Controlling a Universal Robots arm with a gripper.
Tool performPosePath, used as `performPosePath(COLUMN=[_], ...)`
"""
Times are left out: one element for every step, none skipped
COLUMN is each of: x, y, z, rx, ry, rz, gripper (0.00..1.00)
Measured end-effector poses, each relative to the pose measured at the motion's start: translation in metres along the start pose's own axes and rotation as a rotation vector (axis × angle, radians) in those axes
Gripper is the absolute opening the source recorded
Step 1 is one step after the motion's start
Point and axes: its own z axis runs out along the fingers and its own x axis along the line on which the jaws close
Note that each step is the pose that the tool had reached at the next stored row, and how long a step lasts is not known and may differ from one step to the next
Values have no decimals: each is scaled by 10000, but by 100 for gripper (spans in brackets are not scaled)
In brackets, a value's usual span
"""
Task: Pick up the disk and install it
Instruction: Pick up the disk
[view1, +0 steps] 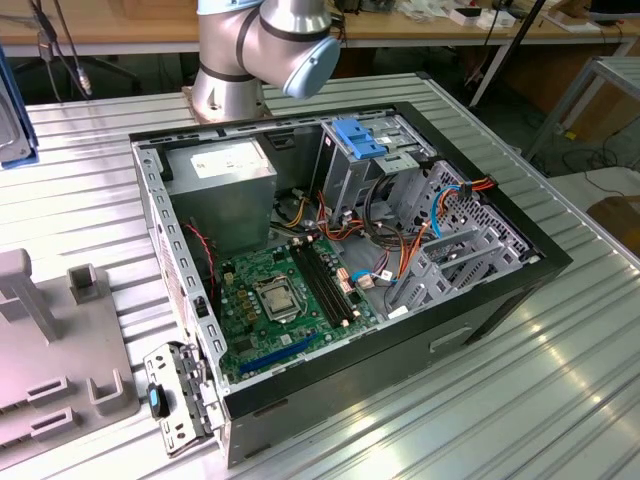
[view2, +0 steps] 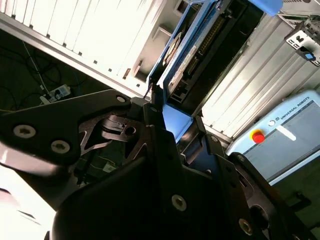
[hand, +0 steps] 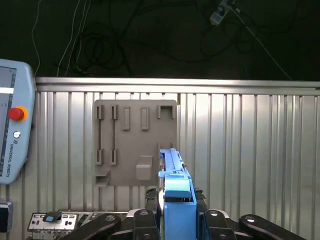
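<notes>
Ribbed aluminium table (view1: 520, 400) carries an open black computer case (view1: 455, 345), a grey plastic fixture plate (view1: 50, 400) at the exterior view's left, and the silver arm base (view1: 225, 95) beyond the case.

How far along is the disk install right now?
Done: the pickup looks complete. In hand: in the first wrist view the gripper is shut on the disk, over the grey fixture plate. Left: the install; the disk is not yet in the open computer case seen in the exterior view.

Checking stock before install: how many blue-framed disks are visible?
1: the disk, gripped in the end effector, over the grey holder plate. Others may be hidden.
</notes>
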Motion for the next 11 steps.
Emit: performPosePath(x=[0, 0, 1, 1, 1, 1, 1, 2, 2, 2, 2], y=[-36, -63, -86, -114, -136, -153, -171, -190, -206, -225, -239], z=[1, 1, 2, 2, 2, 2, 2, 3, 3, 4, 4], rx=[0, 1, 1, 1, 0, 0, -1, 0, 0, 1, 0], ry=[0, 0, 0, 0, 0, 0, 0, 0, 0, 0, 0], rz=[1, 1, 1, 1, 1, 0, 1, 0, 1, 0, 0], gripper=[37, 37, 37, 37, 37, 37, 37, 37, 37, 37, 37])
